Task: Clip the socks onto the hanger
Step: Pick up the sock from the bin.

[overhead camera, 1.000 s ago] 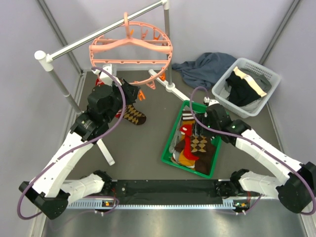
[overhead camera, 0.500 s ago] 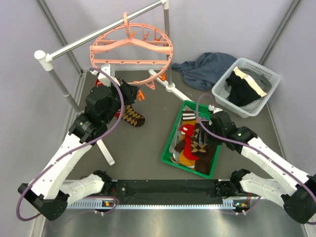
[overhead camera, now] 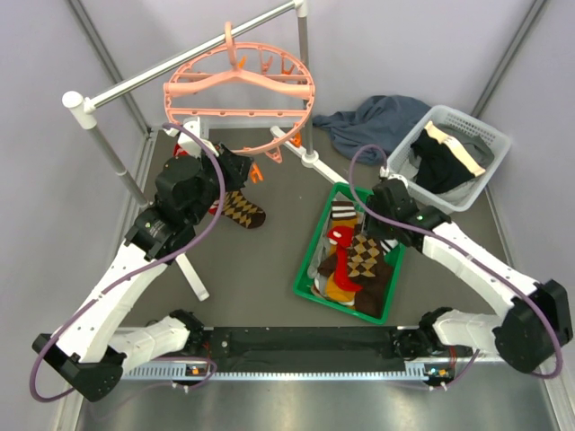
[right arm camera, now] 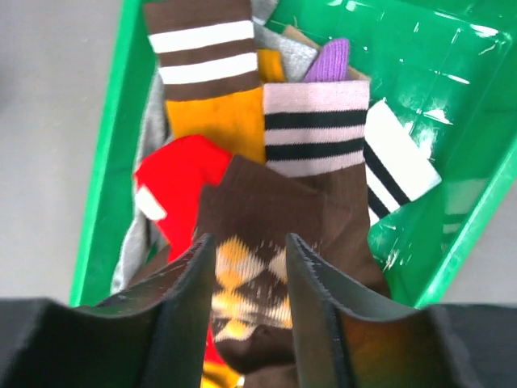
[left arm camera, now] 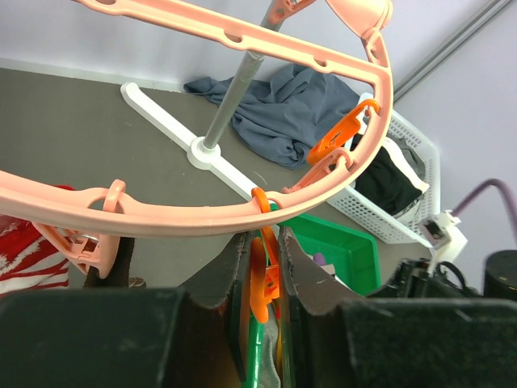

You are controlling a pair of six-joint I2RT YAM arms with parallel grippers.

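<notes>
Orange clip (left arm camera: 260, 279) on the pink hanger (left arm camera: 242, 206) sits pinched between the left hand (left arm camera: 260, 267) fingers, unchanged. Rightward, the right hand (right arm camera: 250, 267) is closing on an argyle sock (right arm camera: 258, 283) in the green bin (right arm camera: 452, 162): the sock is probably bound for the clip.

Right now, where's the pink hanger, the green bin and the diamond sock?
pink hanger (overhead camera: 239, 115): top view, ring's near rim.
green bin (right arm camera: 105, 170): right wrist view, left wall.
diamond sock (right arm camera: 250, 212): right wrist view, brown cuff.
</notes>
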